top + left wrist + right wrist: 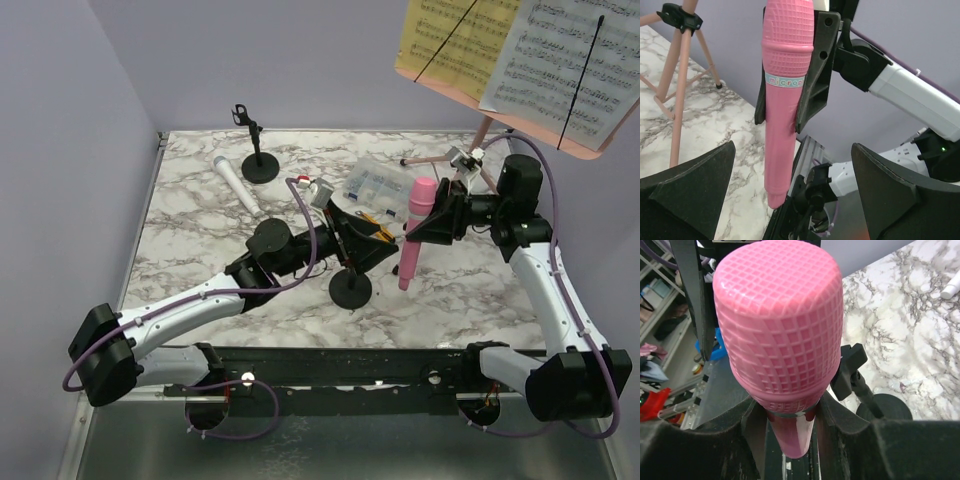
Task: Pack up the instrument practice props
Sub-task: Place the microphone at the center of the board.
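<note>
Marble tabletop (700, 125) beneath, right claw (783, 116) grips pink microphone (786, 60) lettered "microp".

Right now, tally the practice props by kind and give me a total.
Microphones: 2, the pink microphone and the white microphone
Mic holders: 2, the rear mic holder and the near mic holder
Music rack: 1
Sheet-music pages: 2, the yellow page and the white page
Total: 7

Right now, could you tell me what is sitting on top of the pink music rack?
A yellow page and a white page of sheet music, each under a thin black arm. They hide the face of the rack.
</note>
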Motion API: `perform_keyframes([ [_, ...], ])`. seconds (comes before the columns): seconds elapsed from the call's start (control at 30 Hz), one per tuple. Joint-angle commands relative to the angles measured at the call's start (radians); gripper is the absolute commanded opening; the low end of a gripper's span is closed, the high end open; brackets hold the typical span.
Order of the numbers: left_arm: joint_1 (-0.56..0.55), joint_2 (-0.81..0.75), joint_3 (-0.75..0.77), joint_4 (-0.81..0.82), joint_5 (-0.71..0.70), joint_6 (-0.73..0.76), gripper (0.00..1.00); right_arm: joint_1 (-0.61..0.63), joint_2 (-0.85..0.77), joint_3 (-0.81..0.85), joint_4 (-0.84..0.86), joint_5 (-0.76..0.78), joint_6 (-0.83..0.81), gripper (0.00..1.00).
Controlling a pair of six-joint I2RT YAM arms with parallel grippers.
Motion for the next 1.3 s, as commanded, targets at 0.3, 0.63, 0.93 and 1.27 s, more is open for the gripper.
perform_keyframes([
  [0.3,-0.106,0.108,0.090,-0.051,-0.211,-0.021,0.97,-0.008,-0.012,-0.063,0.398,-0.071,0.394,0.00],
  [0.63,-0.133,0.156,0.118,-0.025,-0.145,-0.031,0.78,-0.008,-0.012,-0.072,0.409,-0.062,0.394,0.00],
  [0.93,-0.134,0.217,0.143,-0.024,-0.106,-0.045,0.51,-0.008,-0.014,-0.073,0.411,-0.062,0.396,0.00],
  [1.27,-0.135,0.261,0.182,-0.022,-0.024,-0.060,0.17,-0.008,-0.014,-0.082,0.416,-0.060,0.391,0.00],
])
